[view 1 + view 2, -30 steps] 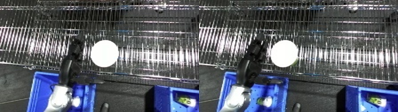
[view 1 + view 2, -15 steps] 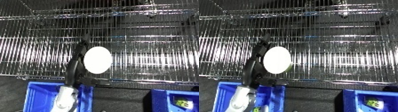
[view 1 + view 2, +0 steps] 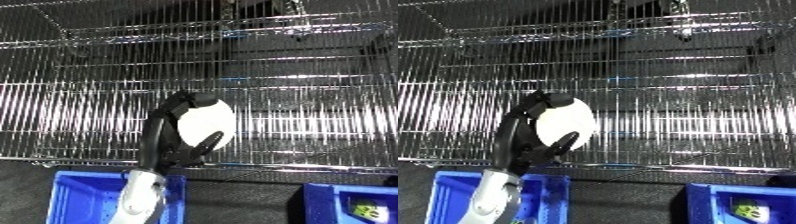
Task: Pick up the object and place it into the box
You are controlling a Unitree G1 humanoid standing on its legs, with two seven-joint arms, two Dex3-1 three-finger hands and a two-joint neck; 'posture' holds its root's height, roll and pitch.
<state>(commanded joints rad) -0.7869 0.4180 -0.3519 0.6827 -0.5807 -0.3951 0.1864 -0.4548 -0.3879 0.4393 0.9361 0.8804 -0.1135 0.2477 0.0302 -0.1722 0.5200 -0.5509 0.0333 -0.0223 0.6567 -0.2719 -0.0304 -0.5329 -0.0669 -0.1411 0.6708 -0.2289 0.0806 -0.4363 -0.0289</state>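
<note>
Curling round a white oval object [image 3: 206, 125], the left hand [image 3: 174, 134] grips it, fingers over the top and thumb below, on the wire shelf [image 3: 293, 100]. Its forearm partly hides a blue bin [image 3: 84, 197]; another blue bin [image 3: 355, 205] sits cut off at the right. The right hand stays out of sight.

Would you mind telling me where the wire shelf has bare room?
The wire shelf is bare right of the white object and along the back. The front left is crowded: the left hand curls round the object, above the blue bin.
</note>
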